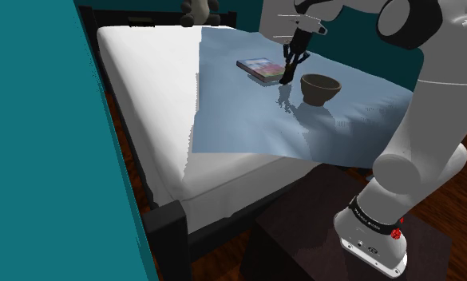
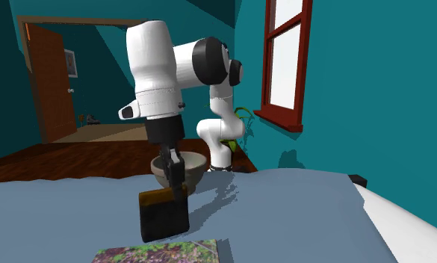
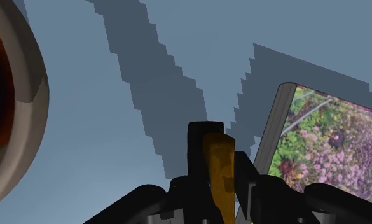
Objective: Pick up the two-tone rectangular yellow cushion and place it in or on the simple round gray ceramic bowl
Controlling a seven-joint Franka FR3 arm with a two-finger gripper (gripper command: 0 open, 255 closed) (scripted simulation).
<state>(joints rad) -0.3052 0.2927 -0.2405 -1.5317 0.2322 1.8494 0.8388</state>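
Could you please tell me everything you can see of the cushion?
The cushion is a small flat rectangle, ochre-yellow along its top edge, dark on its shaded face. It hangs upright, clasped by its top edge in the gripper, apparently clear of the blue bed cover, between the bowl and the book. Nothing else touches it.

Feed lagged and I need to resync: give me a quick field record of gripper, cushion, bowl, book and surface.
gripper: shut on cushion
cushion: hangs from the fingers between book and bowl; yellow-orange top edge, dark face
bowl: upright on sheet, cushion not yet in it
book: flat on sheet, flowery cover up
sheet: blue-grey, spread over the bed
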